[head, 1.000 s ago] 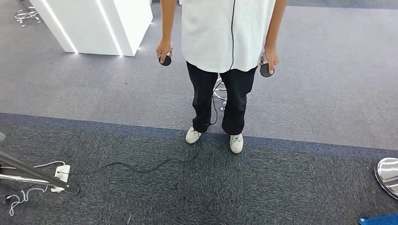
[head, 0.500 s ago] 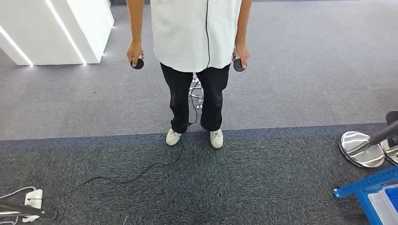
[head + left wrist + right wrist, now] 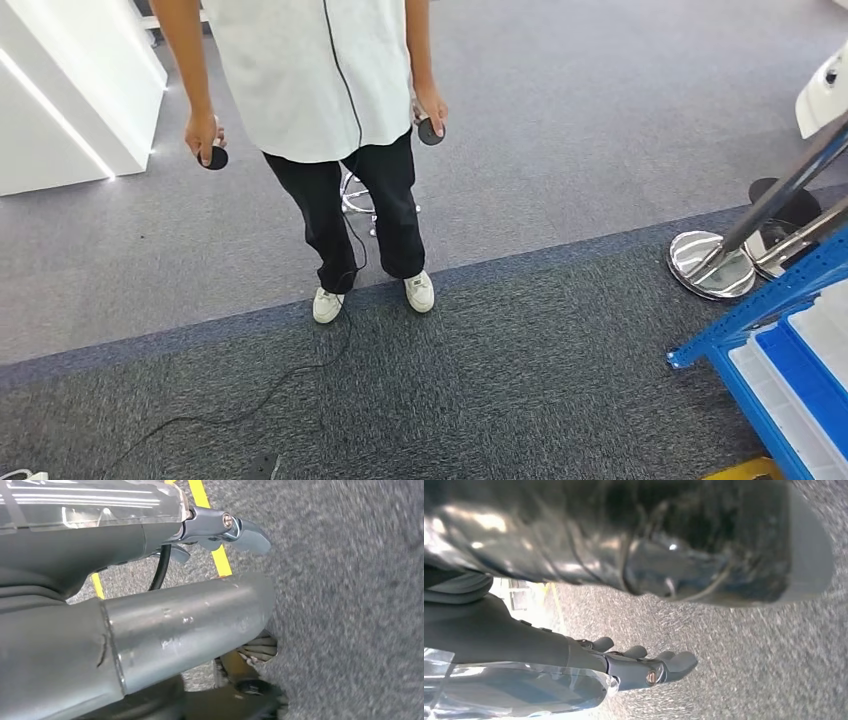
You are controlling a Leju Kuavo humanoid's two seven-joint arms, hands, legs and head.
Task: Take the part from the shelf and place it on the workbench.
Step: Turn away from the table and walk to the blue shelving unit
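A blue shelf frame (image 3: pixel 745 320) with white and blue bins (image 3: pixel 820 340) stands at the lower right of the head view; I cannot make out a part in the bins. My left hand (image 3: pixel 220 527) hangs over grey carpet in the left wrist view, fingers stretched out and holding nothing. My right hand (image 3: pixel 644 667) hangs the same way in the right wrist view, fingers extended and apart, with nothing in them.
A person (image 3: pixel 320 80) in a white shirt stands ahead, a dark controller (image 3: pixel 215 157) in each hand. A black cable (image 3: pixel 290 375) trails across the carpet. Chrome stand bases (image 3: pixel 710 265) sit beside the shelf. A white counter (image 3: pixel 60 90) is at far left.
The whole picture has shifted left as my view turns right. The blue shelf has come further into the lower right, and the person now stands left of centre.
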